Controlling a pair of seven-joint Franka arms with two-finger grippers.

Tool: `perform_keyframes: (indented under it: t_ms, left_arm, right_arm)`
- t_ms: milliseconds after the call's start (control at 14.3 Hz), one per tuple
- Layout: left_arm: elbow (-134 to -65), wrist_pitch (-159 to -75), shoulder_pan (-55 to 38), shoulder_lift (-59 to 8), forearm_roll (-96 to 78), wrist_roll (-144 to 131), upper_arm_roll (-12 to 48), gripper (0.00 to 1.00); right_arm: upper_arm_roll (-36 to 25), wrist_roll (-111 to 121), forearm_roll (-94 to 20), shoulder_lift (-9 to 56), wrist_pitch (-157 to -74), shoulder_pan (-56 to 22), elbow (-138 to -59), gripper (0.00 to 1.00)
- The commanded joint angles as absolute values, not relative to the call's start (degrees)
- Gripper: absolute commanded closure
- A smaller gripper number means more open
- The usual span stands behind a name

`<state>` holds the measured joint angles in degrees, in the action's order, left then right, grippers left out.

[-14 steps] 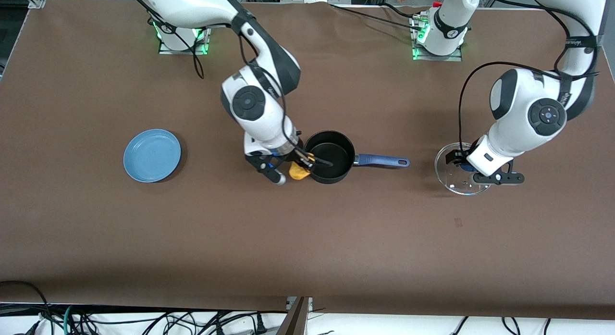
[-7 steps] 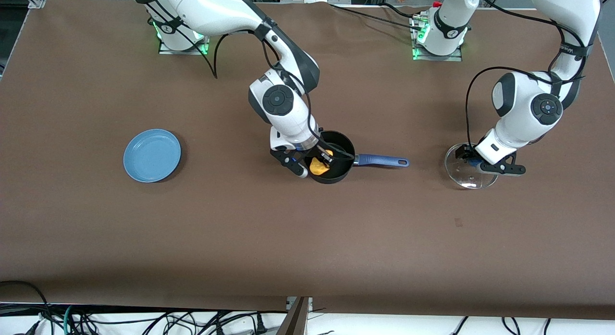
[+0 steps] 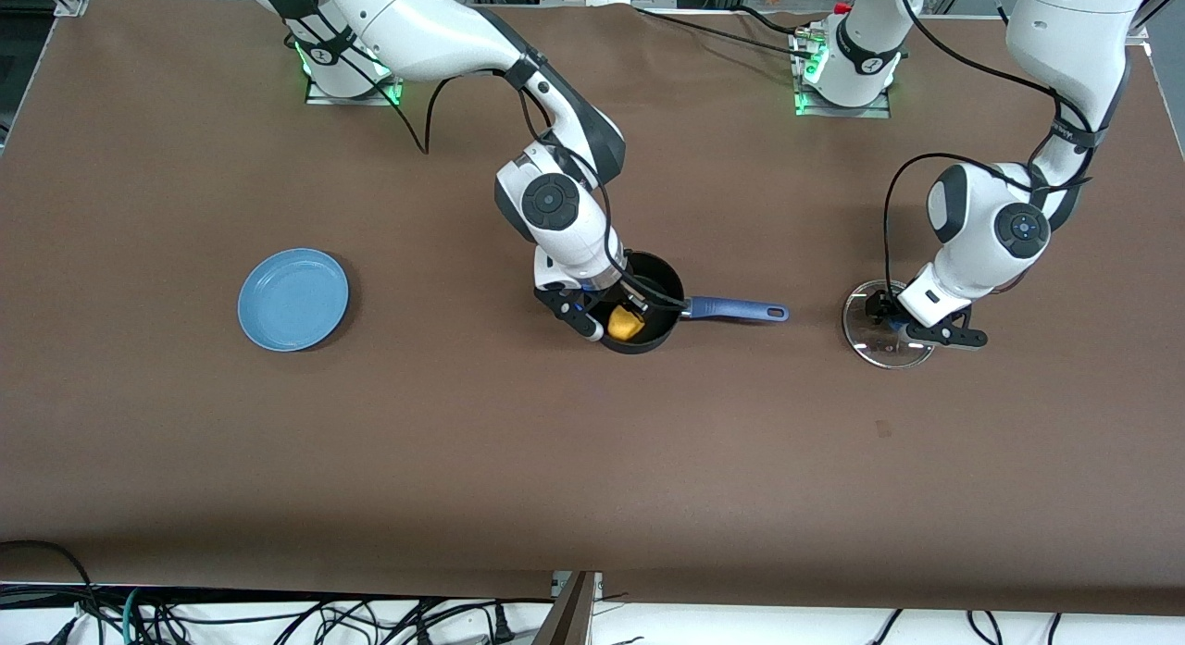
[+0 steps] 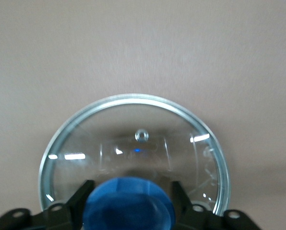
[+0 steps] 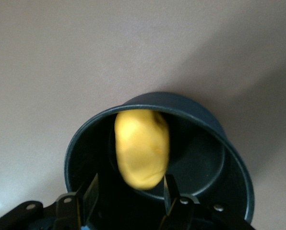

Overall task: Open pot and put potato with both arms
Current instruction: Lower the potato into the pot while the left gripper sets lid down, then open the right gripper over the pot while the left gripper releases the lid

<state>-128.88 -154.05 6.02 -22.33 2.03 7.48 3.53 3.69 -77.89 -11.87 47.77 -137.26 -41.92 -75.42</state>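
The black pot (image 3: 663,277) with its blue handle (image 3: 737,308) stands open mid-table. The yellow potato (image 3: 626,325) is inside it, at the side nearer the front camera. My right gripper (image 3: 618,310) hangs over the pot's rim, open; in the right wrist view the potato (image 5: 142,148) is past my fingertips (image 5: 93,190), inside the pot (image 5: 157,98). My left gripper (image 3: 891,327) is opening around the blue knob (image 4: 128,203) of the glass lid (image 4: 133,120). The lid (image 3: 875,351) is low at the table, toward the left arm's end.
A flat blue plate (image 3: 293,299) lies toward the right arm's end of the brown table. The pot's handle points toward the lid. Cables hang along the table's front edge.
My right gripper carried the potato from beside the pot to over it, then opened; the potato now sits in the pot. My left gripper lowered the lid to the table.
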Motion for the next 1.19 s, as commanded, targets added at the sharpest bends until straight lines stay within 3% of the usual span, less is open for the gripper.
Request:
perform_keyframes:
  t_ms: [0, 419, 699, 1118]
  left_arm:
    - [-126.0, -150.6, 7.0, -20.8, 2.9, 9.1, 4.3, 0.00]
    - [-118.7, -135.6, 8.0, -11.6, 1.0, 8.3, 4.1, 0.00]
    - [-102.4, -114.9, 9.2, -9.8, 0.0, 5.2, 3.8, 0.00]
    - [-88.2, -99.3, 9.4, -9.8, 0.8, -0.3, 3.8, 0.00]
  right_arm:
    - [3.7, -78.3, -12.8, 46.4, -133.2, -42.0, -73.8, 0.00]
    - [3.1, -60.9, -12.1, 37.2, -114.2, -33.6, -71.0, 0.00]
    - [2.1, -40.8, -12.2, 32.0, -101.9, -24.5, -70.9, 0.00]
    - [2.3, -10.3, -7.5, 23.7, -86.4, -9.1, -71.4, 0.00]
